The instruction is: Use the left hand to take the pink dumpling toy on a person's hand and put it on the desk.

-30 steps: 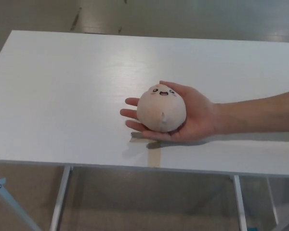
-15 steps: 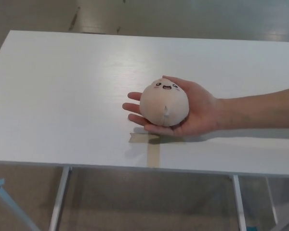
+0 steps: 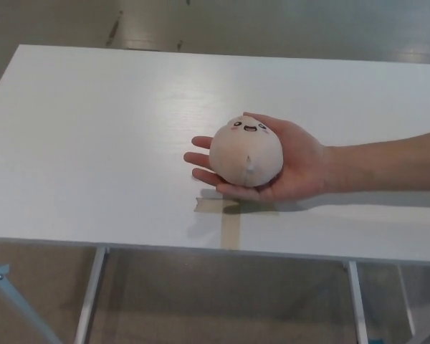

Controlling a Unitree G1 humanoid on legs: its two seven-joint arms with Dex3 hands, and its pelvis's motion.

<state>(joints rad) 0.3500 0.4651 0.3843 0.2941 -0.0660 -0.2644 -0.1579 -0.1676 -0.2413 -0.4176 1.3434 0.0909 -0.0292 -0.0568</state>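
Observation:
A pale pink dumpling toy (image 3: 246, 151) with a small smiling face rests on a person's open palm (image 3: 294, 166). The person's arm reaches in from the right edge and holds the toy a little above the white desk (image 3: 93, 136), near its front middle. Neither of my hands shows in the head view.
A T-shaped strip of beige tape (image 3: 226, 218) is stuck to the desk just below the toy, running to the front edge. The desk's front edge crosses the lower picture, with metal legs (image 3: 89, 294) and floor beneath. Bare desk surface spreads to the left and behind.
The person's hand has lifted the toy slightly up and to the right. The toy's face shows about as much as before.

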